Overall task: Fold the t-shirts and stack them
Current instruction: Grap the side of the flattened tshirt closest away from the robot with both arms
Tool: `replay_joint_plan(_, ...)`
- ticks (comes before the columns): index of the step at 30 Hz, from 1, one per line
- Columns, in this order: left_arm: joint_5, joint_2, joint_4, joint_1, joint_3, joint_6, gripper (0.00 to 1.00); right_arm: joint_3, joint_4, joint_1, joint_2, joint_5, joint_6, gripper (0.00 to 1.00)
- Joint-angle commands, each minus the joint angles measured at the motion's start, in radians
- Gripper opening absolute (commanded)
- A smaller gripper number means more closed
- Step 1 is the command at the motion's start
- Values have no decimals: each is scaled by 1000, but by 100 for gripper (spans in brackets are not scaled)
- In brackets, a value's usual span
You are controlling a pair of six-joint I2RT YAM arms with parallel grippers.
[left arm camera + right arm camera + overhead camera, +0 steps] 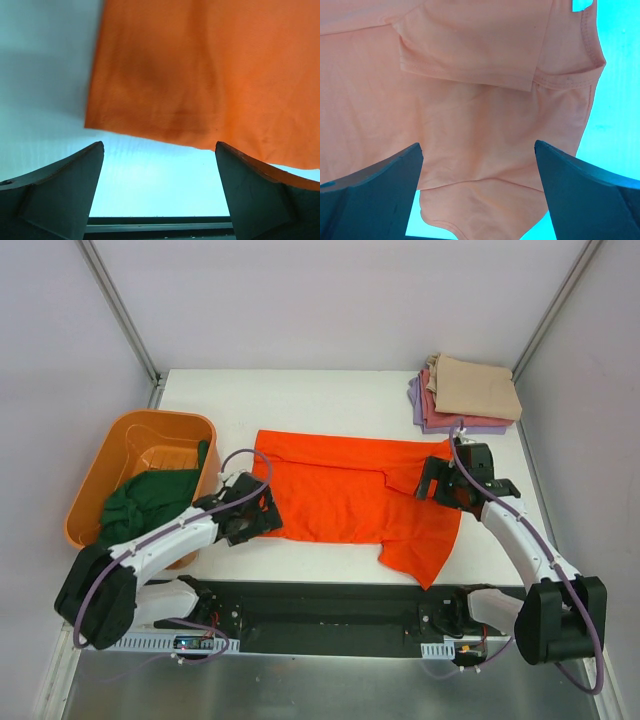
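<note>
The orange t-shirt (350, 495) lay spread mid-table (300, 390), its right sleeve seemingly folded inward. The left gripper (265, 512) sat at its left edge and the right gripper (432, 482) over that sleeve (both spread wide, grasping nothing). The green t-shirt (145, 502) sat in the orange tub (112, 455).

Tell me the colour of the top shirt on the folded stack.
The top shirt is tan; top external view.

L arm reaches fwd and inward, wrist low; L gripper (262, 512) fingers (55, 190) spread wide, nothing btwn. R arm bends inward likewise, R gripper (432, 482) fingers (580, 195) also spread.
</note>
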Motion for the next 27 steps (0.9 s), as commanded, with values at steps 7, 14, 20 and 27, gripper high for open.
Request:
replay_joint_plan(7,-254,-115,-94,5,-69,-249,67,-6,35,1,4,3,2,96)
replay_joint_plan(14,-287,-34,-137,19,-31,-263,45,-5,21,3,1,27,-6,96)
replay_joint_plan(20,-268,8,-142,19,-35,-266,36,1,9,1,5,64,-12,96)
replay_joint_plan(27,-271,45,-140,20,-18,-276,31,-22,-12,1,-16,44,-25,96)
